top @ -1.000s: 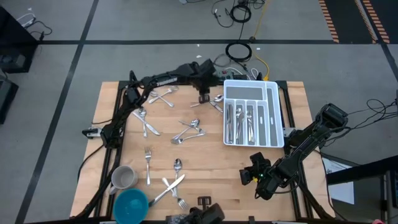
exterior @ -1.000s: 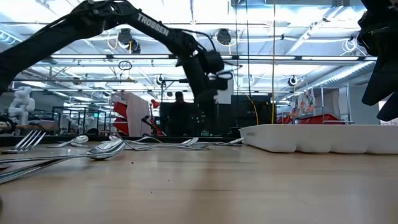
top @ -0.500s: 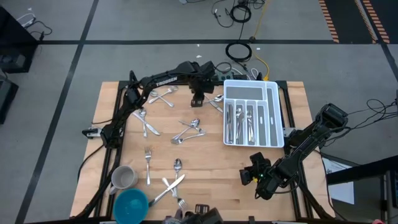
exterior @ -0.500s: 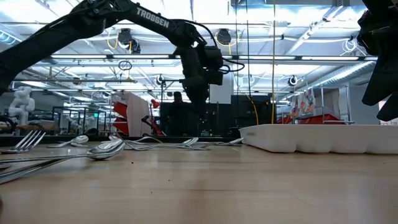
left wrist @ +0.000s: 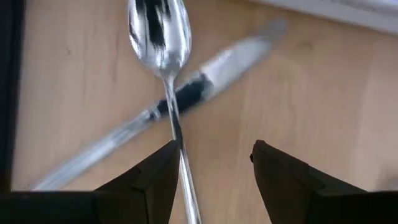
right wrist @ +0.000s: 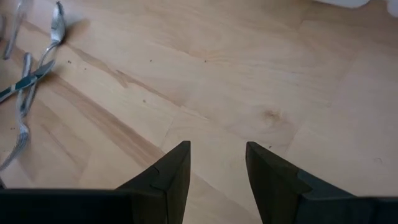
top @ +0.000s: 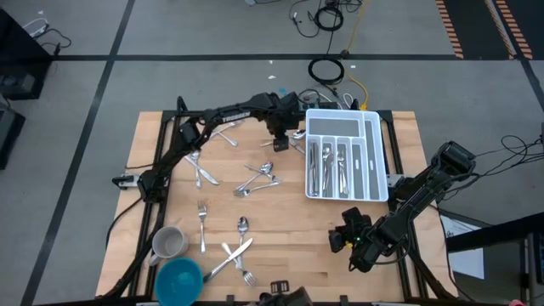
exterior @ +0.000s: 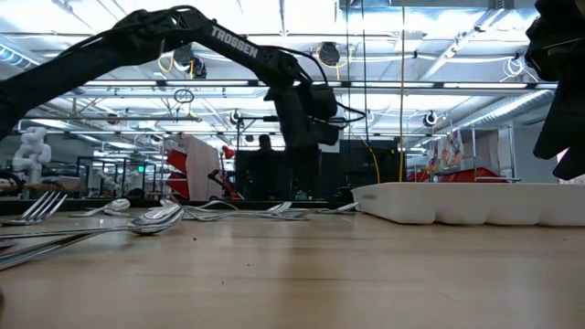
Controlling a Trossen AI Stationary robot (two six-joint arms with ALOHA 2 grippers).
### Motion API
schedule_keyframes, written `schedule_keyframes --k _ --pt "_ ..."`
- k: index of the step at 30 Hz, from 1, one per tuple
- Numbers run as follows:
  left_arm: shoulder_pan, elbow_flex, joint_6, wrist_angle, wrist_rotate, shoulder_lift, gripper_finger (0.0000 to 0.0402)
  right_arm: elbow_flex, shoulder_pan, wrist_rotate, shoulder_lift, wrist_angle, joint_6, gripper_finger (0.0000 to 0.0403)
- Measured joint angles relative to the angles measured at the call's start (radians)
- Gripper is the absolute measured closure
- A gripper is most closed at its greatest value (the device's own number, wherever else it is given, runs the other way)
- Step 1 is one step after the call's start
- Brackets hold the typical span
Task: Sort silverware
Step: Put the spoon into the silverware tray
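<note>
Shiny silver metal spoon [left wrist: 163, 56] lies crossed over a slim silver metal knife [left wrist: 186, 93] on the pale wooden worktop [top: 289, 229], at abt 9 o'clock of the white compartmented plastic tray [top: 342, 155]. Left tool [top: 279, 138] hangs above them, jaws half open, nothing held. Best next: centre jaws astride spoon handle only, lower straight, avoid knife. Right tool [top: 348, 240] waits at worktop's 5 o'clock, jaws part-open, empty.

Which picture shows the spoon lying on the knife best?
The left wrist view: the spoon fills the picture, its handle crossing the knife, between the open left gripper fingers. The high view shows it tiny beside the tray. The low view shows near and distant cutlery; the right wrist view misses it.
</note>
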Motion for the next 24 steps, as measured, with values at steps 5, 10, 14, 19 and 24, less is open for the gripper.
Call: schedule_keyframes --k 5,10,14,19,24 --pt "-0.024 0.000 -0.004 0.037 -0.092 0.034 0.0194 0.000 0.000 0.000 0.000 -0.007 0.000 0.0257" --pt "-0.018 0.000 -0.095 0.023 -0.125 0.069 0.0194 0.000 0.000 0.000 0.000 -0.007 0.000 0.0257" --pt "-0.006 0.000 -0.156 0.034 -0.121 0.075 0.0201 0.000 0.000 0.000 0.000 -0.007 -0.004 0.0257" --pt "-0.001 0.000 -0.100 0.035 -0.148 0.079 0.0280 0.000 0.000 -0.002 0.000 -0.009 -0.023 0.0257" --pt "-0.020 0.000 0.018 0.021 -0.227 0.079 0.0323 0.000 0.000 -0.001 0.000 -0.017 -0.030 0.0257"
